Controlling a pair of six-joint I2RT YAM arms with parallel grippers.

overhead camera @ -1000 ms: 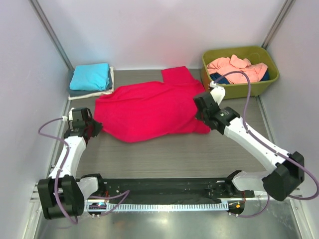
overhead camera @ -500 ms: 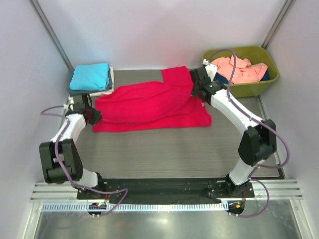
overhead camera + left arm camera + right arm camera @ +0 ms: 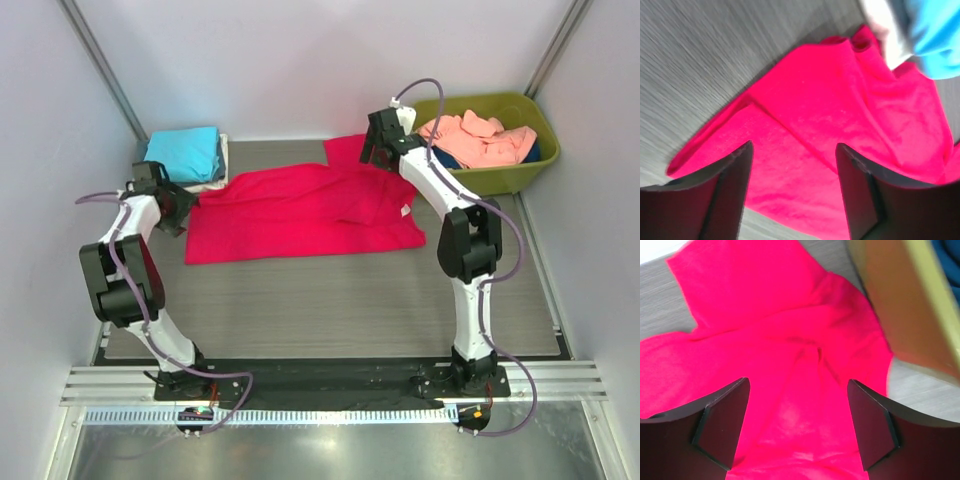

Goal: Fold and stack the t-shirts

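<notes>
A bright crimson-pink t-shirt (image 3: 300, 212) lies flat on the table, folded over lengthwise, one sleeve pointing to the back. My left gripper (image 3: 172, 204) hovers over its left edge, jaws open and empty; the left wrist view shows the crimson cloth (image 3: 840, 100) under the open left gripper (image 3: 794, 147). My right gripper (image 3: 378, 150) hangs open above the sleeve end near the tub. In the right wrist view only the crimson cloth (image 3: 790, 340) lies beneath the open right gripper (image 3: 798, 385). At the back left is a stack of folded t-shirts, a turquoise one (image 3: 182, 153) on top.
An olive-green tub (image 3: 520, 172) stands at the back right, holding a crumpled salmon-pink shirt (image 3: 480, 140) over a dark blue one. Its wall (image 3: 900, 300) is close to my right gripper. White walls enclose the table on three sides.
Both grippers carried the shirt's near edge to the back, folding it over, then opened and let go. Both arms now stretch towards the far side.
</notes>
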